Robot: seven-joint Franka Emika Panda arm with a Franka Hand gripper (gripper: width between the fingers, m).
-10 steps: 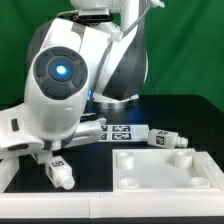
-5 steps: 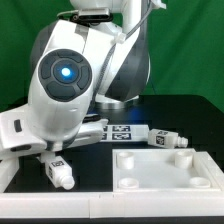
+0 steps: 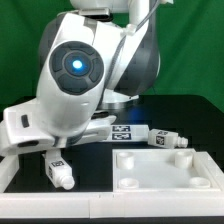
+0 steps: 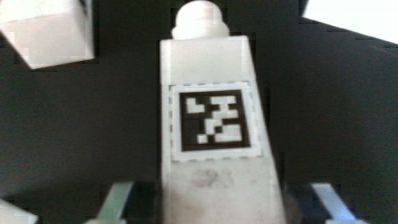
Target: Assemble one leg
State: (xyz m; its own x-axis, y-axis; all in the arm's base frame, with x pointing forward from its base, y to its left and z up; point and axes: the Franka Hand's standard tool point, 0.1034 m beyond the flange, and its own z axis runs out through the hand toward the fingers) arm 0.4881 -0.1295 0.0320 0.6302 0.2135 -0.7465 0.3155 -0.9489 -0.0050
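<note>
In the wrist view a white leg (image 4: 214, 110) with a black-and-white tag lies lengthwise between my fingers, its narrow end pointing away. My gripper (image 4: 221, 203) is closed on the leg. Its fingers (image 4: 118, 200) stand on either side of the leg's thick end. In the exterior view another leg (image 3: 58, 172) lies on the table at the lower left, and my gripper (image 3: 46, 153) and the leg in it are hidden by the arm. A third leg (image 3: 168, 139) lies at the exterior view's right.
A large white recessed panel (image 3: 165, 172) lies at the lower right of the exterior view. The marker board (image 3: 122, 130) lies behind it. Another white part (image 4: 50, 35) shows beside the leg in the wrist view. The arm's bulk fills the exterior view's left and centre.
The arm's big joint with the blue light has swung up and toward the exterior view's right. The legs and the panel have not moved.
</note>
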